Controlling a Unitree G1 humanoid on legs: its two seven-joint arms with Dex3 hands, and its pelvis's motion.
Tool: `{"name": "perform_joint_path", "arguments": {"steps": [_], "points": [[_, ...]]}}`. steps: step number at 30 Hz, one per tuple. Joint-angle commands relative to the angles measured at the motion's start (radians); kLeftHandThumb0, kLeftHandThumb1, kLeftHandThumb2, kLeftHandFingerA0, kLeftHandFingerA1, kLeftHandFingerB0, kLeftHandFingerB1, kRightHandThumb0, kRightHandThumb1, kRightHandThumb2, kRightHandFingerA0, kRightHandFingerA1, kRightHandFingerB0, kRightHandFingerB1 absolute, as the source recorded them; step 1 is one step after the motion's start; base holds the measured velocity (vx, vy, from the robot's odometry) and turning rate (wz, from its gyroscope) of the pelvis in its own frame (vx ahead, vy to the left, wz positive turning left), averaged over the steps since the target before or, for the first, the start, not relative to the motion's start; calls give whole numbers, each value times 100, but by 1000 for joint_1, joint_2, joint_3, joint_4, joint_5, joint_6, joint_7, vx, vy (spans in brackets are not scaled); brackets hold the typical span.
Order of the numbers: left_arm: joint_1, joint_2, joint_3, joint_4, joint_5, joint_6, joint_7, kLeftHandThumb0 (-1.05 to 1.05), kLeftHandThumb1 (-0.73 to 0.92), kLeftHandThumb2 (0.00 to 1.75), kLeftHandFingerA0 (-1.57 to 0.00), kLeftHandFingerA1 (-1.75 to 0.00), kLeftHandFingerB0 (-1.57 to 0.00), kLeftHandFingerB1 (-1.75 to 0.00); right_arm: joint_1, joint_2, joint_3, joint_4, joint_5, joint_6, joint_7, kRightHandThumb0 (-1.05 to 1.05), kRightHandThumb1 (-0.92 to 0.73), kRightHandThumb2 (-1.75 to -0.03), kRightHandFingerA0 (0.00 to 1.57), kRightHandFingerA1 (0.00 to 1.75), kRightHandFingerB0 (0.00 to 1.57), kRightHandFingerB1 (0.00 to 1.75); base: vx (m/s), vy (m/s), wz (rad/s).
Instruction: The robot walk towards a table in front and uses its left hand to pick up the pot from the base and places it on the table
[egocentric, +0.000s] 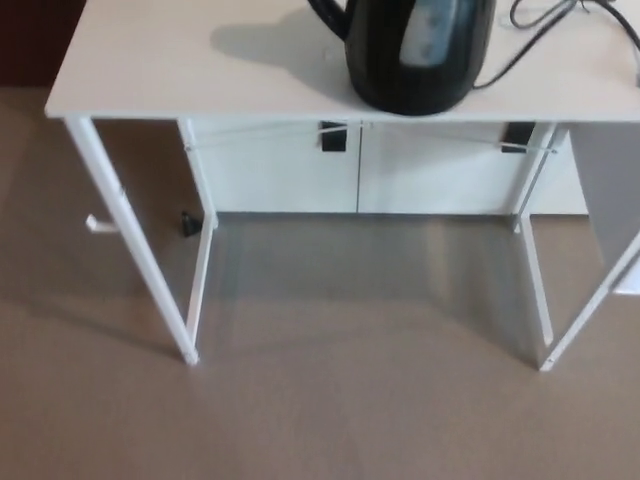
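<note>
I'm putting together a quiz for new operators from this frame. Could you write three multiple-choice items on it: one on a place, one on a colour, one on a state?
1. Where does the pot stand?
A. On a stool.
B. On the tabletop, close to its near edge.
C. In a drawer.

2. What colour are the table legs?
A. White.
B. Black.
C. Red.

3. What are the robot's hands doing?
A. The left one holds the pot.
B. Neither is in view.
C. Both rest on the tabletop.

Answers:
1 B: the pot sits on the top, right by the near edge.
2 A: the thin legs show white against the brown floor.
3 B: no part of the robot shows in the head view.
</note>
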Motion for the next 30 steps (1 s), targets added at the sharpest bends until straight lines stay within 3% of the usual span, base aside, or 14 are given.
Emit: {"name": "perform_joint_path", "arguments": {"steps": [1,6,7,8,9,11,12,16,17,30], "points": [[-9,23,7,8,-11,14,-12,-15,52,55,-42,-43,-35,-34,16,-3,-1,-6,1,-4,-9,-33,-63,-58,63,45,46,38,355,198,-20],[-29,24,7,11,-9,25,-3,-14,52,55,-44,-43,-36,-34,6,-2,-2,-14,4,0,-5,-32,-64,-59,62,45,46,38,429,225,-6],[-17,22,11,5,-17,30,-11,-13,50,55,-43,-43,-37,-34,19,-7,7,-14,-10,-8,-12,-41,-54,-76,58,55,42,48,308,176,-3],[-15,22,12,4,-18,31,-11,-13,50,55,-43,-43,-37,-34,20,-8,9,-14,-11,-9,-13,-41,-54,-76,58,55,42,48,238,141,4],[-15,24,7,3,-11,29,-7,-15,51,55,-43,-43,-37,-34,19,-9,13,-14,-18,-5,-19,-34,-64,-59,63,44,46,38,293,129,12],[-15,24,4,2,-8,29,-5,-15,51,55,-43,-43,-37,-34,18,-11,17,-15,-20,-3,-23,-34,-64,-59,63,44,46,38,248,51,9],[-20,28,6,9,-11,27,-15,-15,51,55,-41,-43,-35,-34,13,-5,10,-9,-7,-6,-15,-41,-54,-76,55,55,40,47,287,15,10],[-23,30,6,13,-12,25,-19,-15,51,55,-41,-43,-35,-34,11,-3,7,-6,-1,-7,-12,-41,-54,-76,55,55,40,47,250,-70,12],[-17,31,5,9,-12,23,-22,-19,52,57,-40,-44,-34,-35,13,-2,8,-6,-2,-4,-14,-32,-64,-59,61,45,45,38,343,-139,20],[18,32,-2,-1,1,17,-11,-15,52,55,-42,-43,-36,-34,43,-7,31,2,-27,-27,-35,-33,-63,-58,63,46,49,40,222,-50,-2]]}}
